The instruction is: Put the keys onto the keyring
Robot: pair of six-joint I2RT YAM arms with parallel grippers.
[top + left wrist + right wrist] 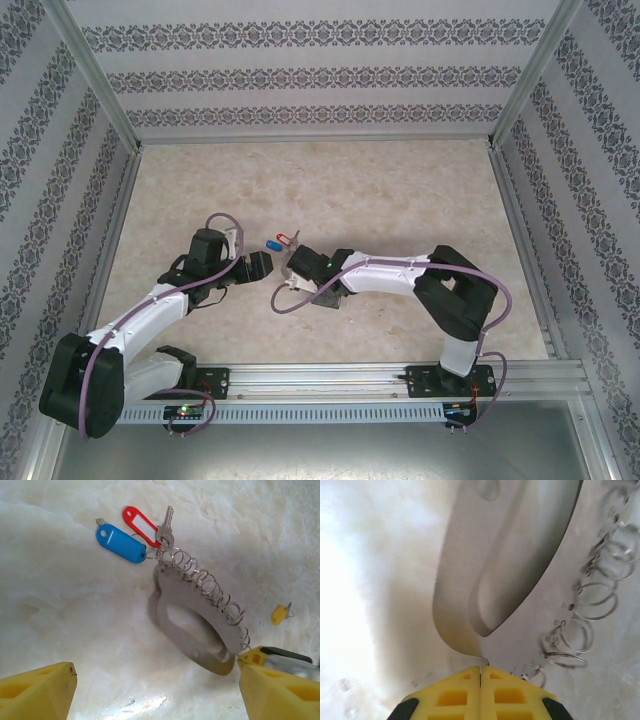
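Overhead, my left gripper (262, 266) and right gripper (297, 262) meet at mid-frame on the pale table (400, 190), with a blue key tag (274, 244) and a red key tag (291, 238) just above them. The table's upper half lies bare up to the metal rails (310, 140). From my left wrist, the keyring (186, 590) is one flat grey oval plate with an oval hole and a row of small wire rings (210, 587) along its right edge. It runs from upper centre to lower right. The blue and red tags lie at its top end, and one yellow key (280, 614) lies apart at the right, three in all. My left fingers (40, 692) stand spread at the bottom corners, holding nothing. From my right wrist, my right fingers (450, 697) are pressed together, pinching the plate's thin lower edge.
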